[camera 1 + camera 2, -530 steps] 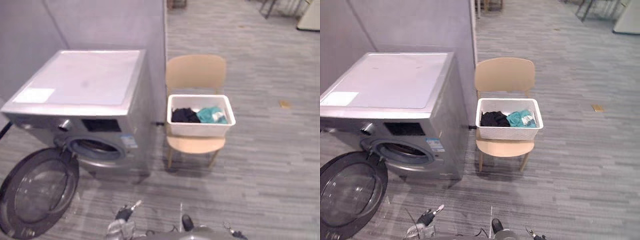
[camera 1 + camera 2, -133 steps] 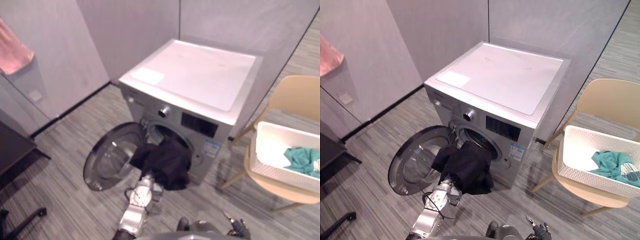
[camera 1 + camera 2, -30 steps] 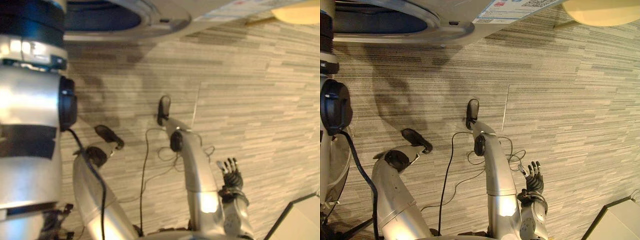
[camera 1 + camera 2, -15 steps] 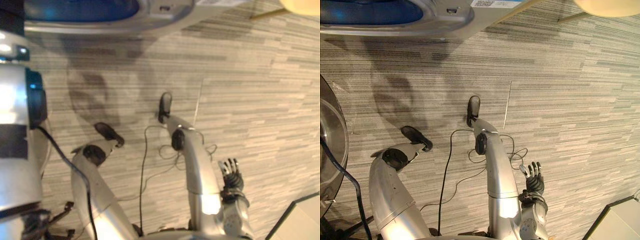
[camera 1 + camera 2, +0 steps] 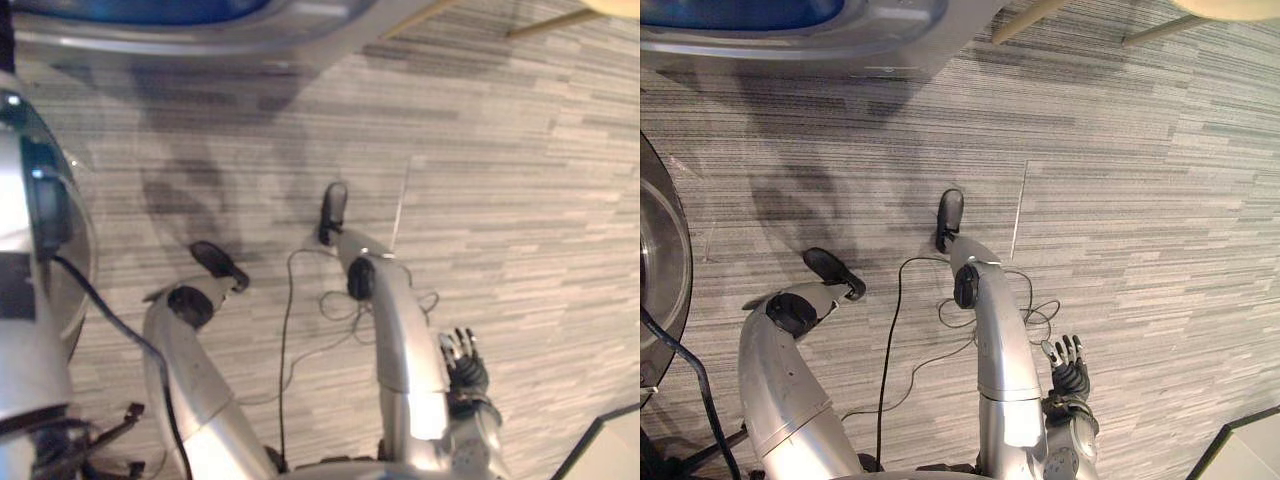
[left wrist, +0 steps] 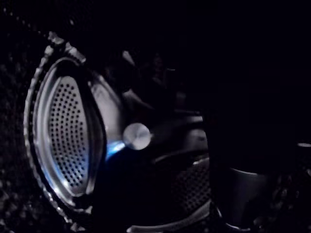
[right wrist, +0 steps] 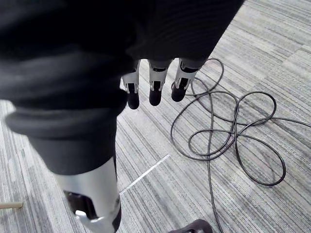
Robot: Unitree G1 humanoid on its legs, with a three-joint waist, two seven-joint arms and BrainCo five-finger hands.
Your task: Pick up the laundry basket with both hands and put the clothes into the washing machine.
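Loading step, by my reading: your left hand (image 6: 252,141) sits inside the washing machine (image 5: 790,40) drum (image 6: 68,141), fingers and clothes unreadable in the dark; right hand (image 5: 1068,372) hangs slack-fingered, empty; next, draw back toward the laundry basket.

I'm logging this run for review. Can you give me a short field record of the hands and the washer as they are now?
right hand: open, empty, hanging over the floor
washing machine: front edge at the top of the head views
door: swung open, on the robot's left
drum: perforated metal, dark inside, seen from the left wrist
chair: seat edge and legs beside the machine
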